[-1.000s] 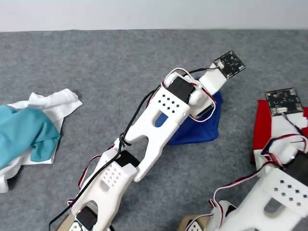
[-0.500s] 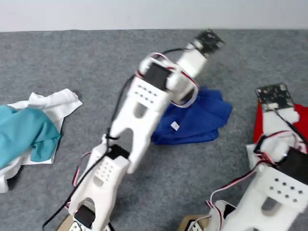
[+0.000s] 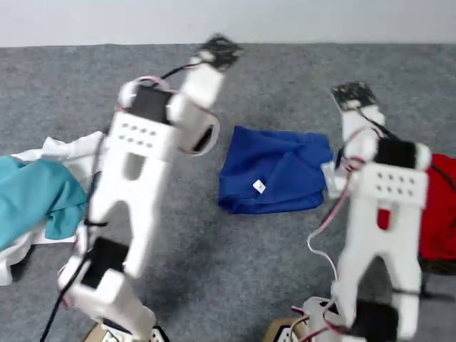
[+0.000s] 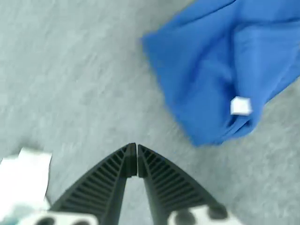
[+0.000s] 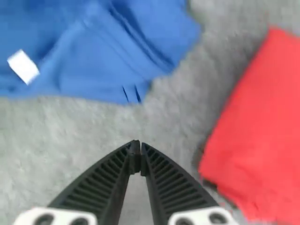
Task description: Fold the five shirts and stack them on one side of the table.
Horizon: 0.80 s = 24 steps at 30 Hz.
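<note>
Desk (image 3: 299, 78): grey felt, left bare behind, before and left of the blue shirt (image 3: 274, 171), which is laid folded about mid-desk, tag up.
Red shirt (image 3: 440, 206): laid flat right of the blue shirt, parted from it by a felt strip.
Teal shirt (image 3: 35, 196) and white shirt (image 3: 82, 153): heaped well left of it.
Left tool (image 4: 132, 157): clenched, empty, held off its left edge.
Right tool (image 5: 136, 152): clenched, empty, held over the strip.

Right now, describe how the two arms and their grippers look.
The left arm and right arm are white plastic shells with black motors, rows of small round holes, and looping red, white and black cables. Each carries a dark circuit board near the wrist. The left gripper and right gripper have black ribbed fingers tapering from white bases.
</note>
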Available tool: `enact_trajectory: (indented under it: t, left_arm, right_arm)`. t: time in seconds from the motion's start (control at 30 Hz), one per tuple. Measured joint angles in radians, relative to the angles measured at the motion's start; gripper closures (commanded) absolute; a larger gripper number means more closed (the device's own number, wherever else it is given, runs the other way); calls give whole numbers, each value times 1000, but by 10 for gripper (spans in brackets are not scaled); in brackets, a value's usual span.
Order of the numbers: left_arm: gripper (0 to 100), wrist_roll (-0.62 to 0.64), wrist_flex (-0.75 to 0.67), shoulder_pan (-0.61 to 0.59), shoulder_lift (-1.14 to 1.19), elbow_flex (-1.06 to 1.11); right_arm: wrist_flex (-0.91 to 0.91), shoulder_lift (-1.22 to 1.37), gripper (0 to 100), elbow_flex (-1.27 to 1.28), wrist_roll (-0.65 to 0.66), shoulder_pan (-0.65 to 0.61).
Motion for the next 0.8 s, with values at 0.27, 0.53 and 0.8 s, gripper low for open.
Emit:
enact_trajectory:
  t: [0.27, 0.53, 0.8]
  left_arm:
    - [995, 0, 0, -184, -241, 298]
    - [995, 0, 0, -313, -436, 485]
    - [994, 0, 0, -413, -506, 615]
  right_arm:
    - [-215, 351, 988, -144, -31, -146]
    - [-261, 703, 988, -359, -31, -264]
    - [-261, 957, 989, -654, 64, -338]
